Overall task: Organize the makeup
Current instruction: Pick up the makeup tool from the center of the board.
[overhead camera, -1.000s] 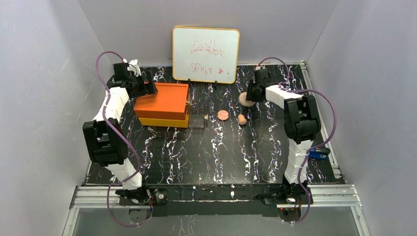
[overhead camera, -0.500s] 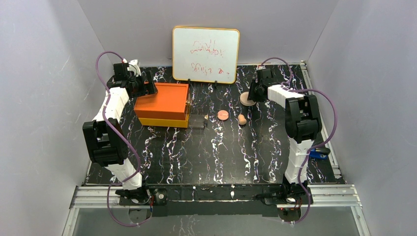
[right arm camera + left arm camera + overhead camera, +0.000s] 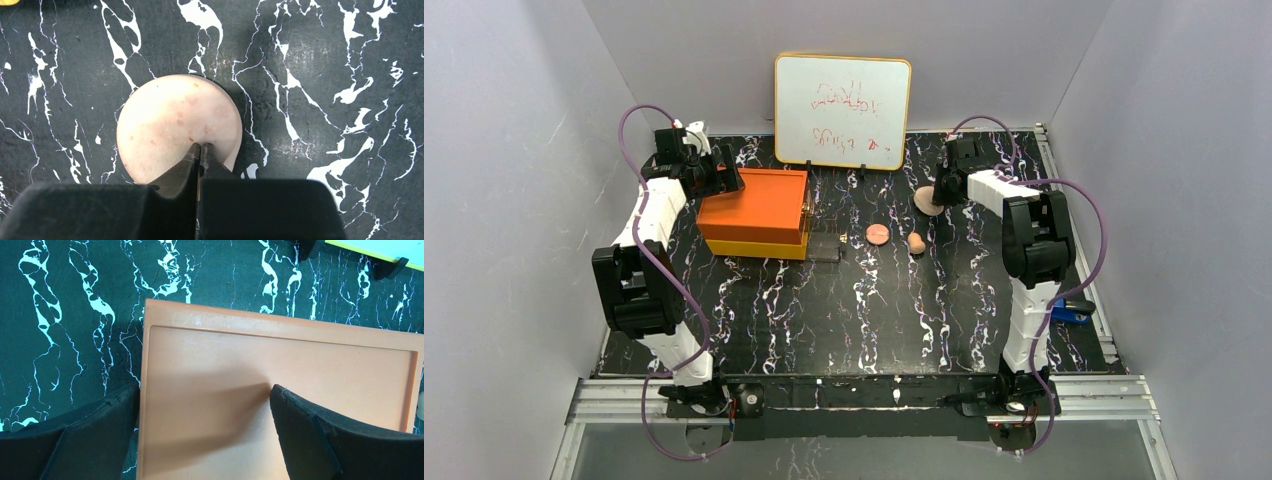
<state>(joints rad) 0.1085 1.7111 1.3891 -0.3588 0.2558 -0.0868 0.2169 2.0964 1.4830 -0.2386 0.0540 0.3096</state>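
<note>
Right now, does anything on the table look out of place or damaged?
The pale round puff has reddish specks, and its near edge puckers where the right gripper pinches it. A blue stapler-like object sits alone by the right edge of the table.

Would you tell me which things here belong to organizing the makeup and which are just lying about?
Job:
round pad
peach disc
egg-shaped sponge
orange drawer box, probably for storing them

Lying about:
whiteboard
blue stapler-like tool

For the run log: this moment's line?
left hand open over orange box | right hand shut at edge of pale flat round disc | grip unconfirmed
</note>
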